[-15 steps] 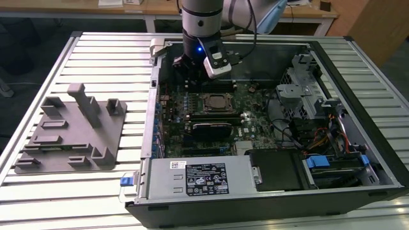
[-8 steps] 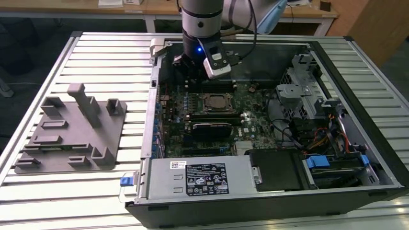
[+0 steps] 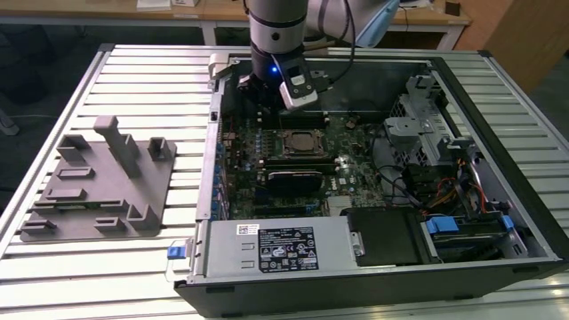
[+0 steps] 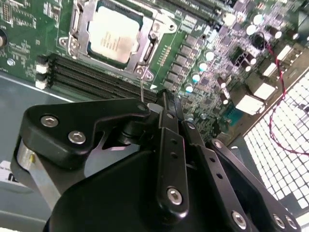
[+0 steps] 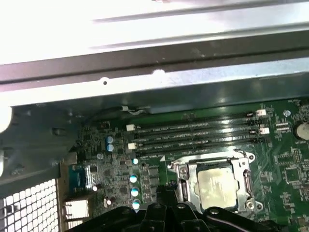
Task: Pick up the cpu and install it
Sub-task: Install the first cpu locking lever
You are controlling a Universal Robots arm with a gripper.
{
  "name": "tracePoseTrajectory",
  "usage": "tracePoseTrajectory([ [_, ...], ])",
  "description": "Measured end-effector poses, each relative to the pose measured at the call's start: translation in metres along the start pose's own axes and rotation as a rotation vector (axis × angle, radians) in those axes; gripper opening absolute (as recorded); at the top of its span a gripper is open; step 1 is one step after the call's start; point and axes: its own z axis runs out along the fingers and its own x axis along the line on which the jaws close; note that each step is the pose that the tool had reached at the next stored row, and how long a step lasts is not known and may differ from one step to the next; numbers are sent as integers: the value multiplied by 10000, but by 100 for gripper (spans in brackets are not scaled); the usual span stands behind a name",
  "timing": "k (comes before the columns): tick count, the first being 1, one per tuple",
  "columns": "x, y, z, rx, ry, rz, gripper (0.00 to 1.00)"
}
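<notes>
Exterior view: gripper [image 3: 277, 100] top centre, above motherboard [image 3: 302, 167].
cpu [image 4: 114, 35]: seated in socket [image 4: 116, 36].
Fingers: closed, empty.

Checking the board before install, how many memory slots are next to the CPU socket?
4 memory slots, side by side in one bank beside the socket holding the cpu, toward the case wall. All look empty.

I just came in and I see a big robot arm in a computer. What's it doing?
The robot arm's black end effector hangs inside the open black computer case, just above the green motherboard. The cpu, a small square chip with a shiny silver top, already sits in its metal-framed socket, and the end effector is beside it, not touching. A grey plastic tray with upright posts lies on the slatted table at the exterior view's left.
</notes>
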Motion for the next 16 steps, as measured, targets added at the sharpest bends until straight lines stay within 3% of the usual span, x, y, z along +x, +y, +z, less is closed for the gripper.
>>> tracePoseTrajectory([
  [4, 32, -6, 0, -228, 31, 0, 11],
  [16, 69, -22, -2, -1263, 169, 9, 11],
])
